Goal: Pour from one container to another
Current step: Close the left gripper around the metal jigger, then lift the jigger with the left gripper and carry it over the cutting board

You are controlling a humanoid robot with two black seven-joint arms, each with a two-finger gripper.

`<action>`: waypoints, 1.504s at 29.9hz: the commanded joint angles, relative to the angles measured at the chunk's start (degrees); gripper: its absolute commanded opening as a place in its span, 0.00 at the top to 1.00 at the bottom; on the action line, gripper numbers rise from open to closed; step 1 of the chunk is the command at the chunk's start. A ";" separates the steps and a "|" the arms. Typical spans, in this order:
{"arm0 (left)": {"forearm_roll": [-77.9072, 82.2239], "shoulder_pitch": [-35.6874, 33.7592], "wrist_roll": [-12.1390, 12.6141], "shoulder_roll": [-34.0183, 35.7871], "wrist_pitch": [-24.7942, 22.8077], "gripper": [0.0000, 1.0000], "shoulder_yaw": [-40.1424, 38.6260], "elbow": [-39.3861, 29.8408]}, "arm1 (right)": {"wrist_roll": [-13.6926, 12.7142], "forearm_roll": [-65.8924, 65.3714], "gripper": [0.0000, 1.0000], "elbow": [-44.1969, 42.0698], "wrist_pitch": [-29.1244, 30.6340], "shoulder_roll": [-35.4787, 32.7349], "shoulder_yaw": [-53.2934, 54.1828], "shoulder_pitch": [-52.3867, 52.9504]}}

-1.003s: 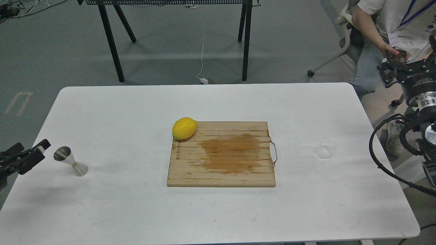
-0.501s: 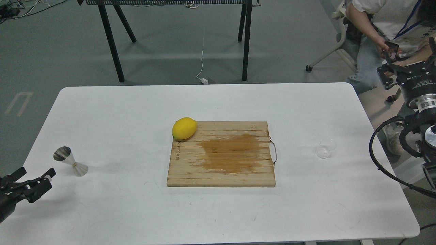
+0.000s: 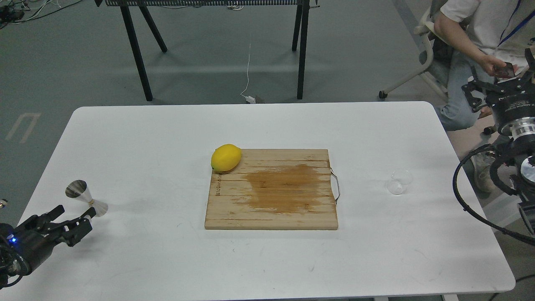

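Since neither claw holds anything, pouring hasn't started: left claw (image 3: 71, 225) spread apart just beside jigger (image 3: 86, 197), glass cup (image 3: 399, 181) untouched at table's (image 3: 167, 125) right (right claw (image 3: 499, 85) spread, off-table).

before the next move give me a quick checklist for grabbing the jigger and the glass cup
1. jigger upright on the table: ok.
2. left gripper open, its fingers spread just in front of the jigger's base: ok.
3. Left gripper around the jigger: not ok, it sits beside it, nothing between the fingers.
4. glass cup standing free, right of the cutting board: ok.
5. right gripper near the cup: not ok, it hangs beyond the table's right edge, far from the cup.
6. Liquid in the cup: cannot tell.
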 commanded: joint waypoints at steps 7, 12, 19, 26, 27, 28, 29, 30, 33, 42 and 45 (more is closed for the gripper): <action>0.03 -2.63 -0.01 -2.70 -0.01 0.11 0.65 2.34 | 0.01 0.00 0.00 0.00 0.00 0.00 0.00 0.00; 0.03 -4.21 -0.01 -5.43 -0.01 0.15 0.82 5.86 | -0.17 -0.09 0.00 0.08 0.00 -0.08 -0.09 0.00; 0.12 -4.57 -0.01 -6.14 -0.01 0.36 0.91 6.83 | -0.17 -0.09 0.00 0.08 0.00 -0.44 -0.17 -0.17; 0.03 -5.36 -0.01 -6.14 -0.01 0.61 1.00 8.94 | -0.26 -0.09 0.00 0.00 0.00 -1.05 -0.18 -0.26; 0.03 -5.36 -0.01 -6.22 -0.01 0.62 1.00 9.03 | -0.26 -0.09 0.00 0.00 0.00 -1.14 -0.18 -0.26; 0.12 -5.36 -0.01 -6.23 -0.01 0.63 1.00 9.03 | -0.26 -0.09 0.00 0.00 0.00 -1.14 -0.18 -0.26; 0.12 -5.53 -0.01 -6.23 -0.01 0.63 1.00 9.03 | -0.26 -0.09 0.00 -0.18 0.00 -1.14 -0.18 -0.26; 0.03 -5.71 -0.01 -6.23 -0.01 0.63 1.00 9.03 | -0.26 -0.09 0.00 -0.18 0.00 -1.14 -0.18 -0.26; 0.03 -5.71 -0.01 -6.23 -0.01 0.66 1.09 9.03 | -0.26 -0.09 0.00 -0.35 0.00 -1.23 -0.35 -0.26; 1.52 -5.71 -0.01 -6.23 -0.01 0.91 1.09 9.29 | -0.26 -0.09 0.00 -0.62 0.00 -1.75 -0.26 -1.05; 1.18 -5.80 -0.01 -6.23 -0.01 0.93 1.00 9.29 | -0.26 -0.09 0.00 -0.62 0.00 -1.75 -0.26 -1.14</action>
